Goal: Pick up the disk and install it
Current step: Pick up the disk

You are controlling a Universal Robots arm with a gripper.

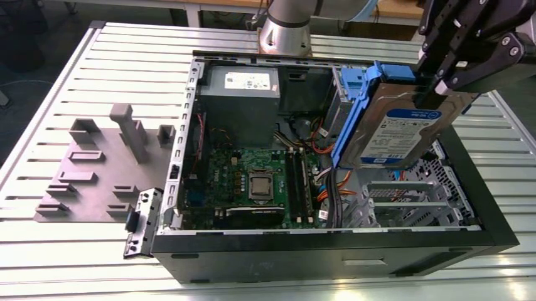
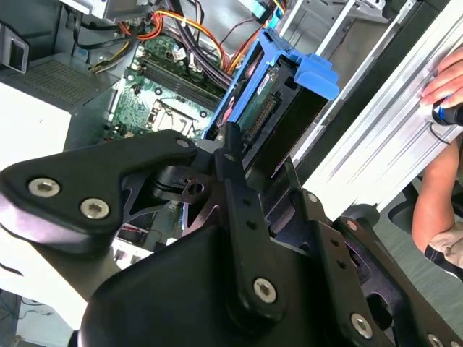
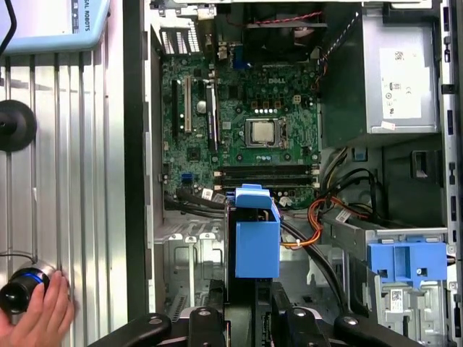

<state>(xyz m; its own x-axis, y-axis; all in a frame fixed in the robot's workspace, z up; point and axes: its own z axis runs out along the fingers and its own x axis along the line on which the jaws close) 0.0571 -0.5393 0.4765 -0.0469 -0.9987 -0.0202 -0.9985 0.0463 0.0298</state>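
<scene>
The disk (image 1: 402, 128) is a silver hard drive with a white-and-blue label and blue rails. It hangs tilted on edge above the right side of the open computer case (image 1: 335, 251). My gripper (image 1: 435, 94) is shut on its upper end at the exterior view's upper right. In the second wrist view the black fingers (image 2: 231, 166) clamp the disk (image 2: 296, 72), whose blue end points into the case. In the first wrist view the disk (image 3: 257, 246) shows edge-on above the empty metal bay, with my gripper (image 3: 249, 307) around it.
Inside the case lie the green motherboard (image 1: 251, 182), the grey power supply (image 1: 243, 84), loose cables and a perforated drive cage (image 1: 402, 200) with a blue latch (image 3: 401, 260). A grey fixture plate (image 1: 92, 182) sits at the exterior view's left. A person's hand (image 3: 36, 314) rests beside the case.
</scene>
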